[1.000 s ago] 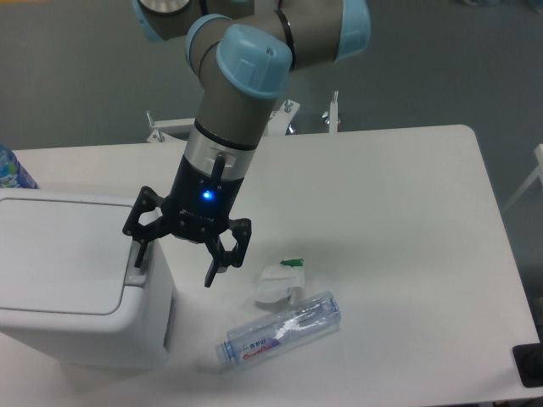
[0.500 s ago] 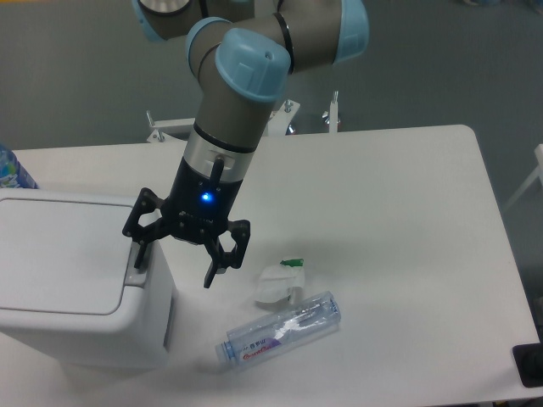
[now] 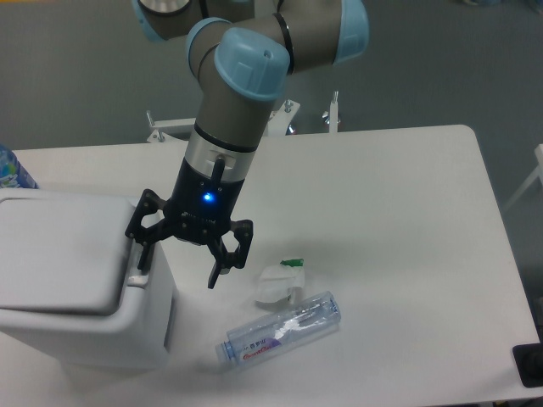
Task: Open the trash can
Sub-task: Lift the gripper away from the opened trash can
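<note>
The trash can [image 3: 81, 280], a boxy white bin, stands to the left of and partly under the gripper [image 3: 178, 263], and its flat lid [image 3: 64, 250] appears to have begun to lift at the edge nearest the fingers, though we cannot be sure from this angle. The gripper's jaws are spread apart with nothing between them; one finger [image 3: 142, 259] points down at the bin's rim, where the push-button tab [image 3: 137, 277] sits as a small pale patch just below it, while the other finger hangs in open air off the bin's side. We judge the press on the tab to be the step in hand. The risk from here is a finger that slides off the narrow tab onto the rim or lid, holding the lid shut instead of freeing it, or a lid that springs up against the wrist hanging directly above it. Past the free finger, on the white table [image 3: 399, 212], lie a crumpled white wrapper with a green tip [image 3: 280, 281] and, just beyond it, a clear plastic bottle [image 3: 280, 329] on its side, both well out of the way. The bin's left side is cut off by the frame, actual contact between fingertip and tab is too small to make out, and a blue item [image 3: 13, 170] at the far left edge is barely visible.
</note>
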